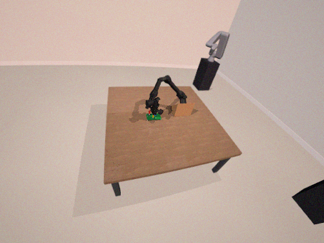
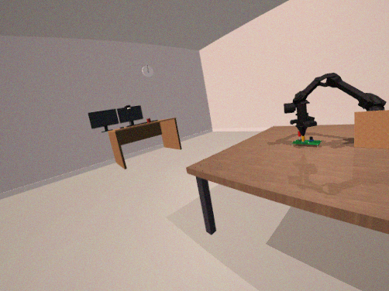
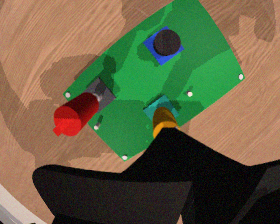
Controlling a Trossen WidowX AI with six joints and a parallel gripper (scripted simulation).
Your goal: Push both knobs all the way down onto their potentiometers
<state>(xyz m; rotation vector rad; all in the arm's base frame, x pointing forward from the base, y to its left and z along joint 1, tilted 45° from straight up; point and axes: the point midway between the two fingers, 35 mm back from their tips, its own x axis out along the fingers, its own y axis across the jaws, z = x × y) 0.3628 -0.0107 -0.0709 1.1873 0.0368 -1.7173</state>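
Green circuit board (image 3: 188, 66) on short legs on the worktop (image 1: 168, 145). We see the pincer (image 3: 168, 136), closed on nothing, directly above the orange knob (image 3: 164, 120); the red knob (image 3: 75, 115) stands tall. Both look rigid; we judge the potentiometers fragile, so press straight down on each cap.

My desk (image 2: 271, 173) stands on dark legs over a pale floor (image 2: 97, 231). Beyond it, against the grey wall (image 2: 58, 77), a second wooden table (image 2: 143, 132) carries two dark monitors (image 2: 115, 117) beneath a round clock (image 2: 147, 70).
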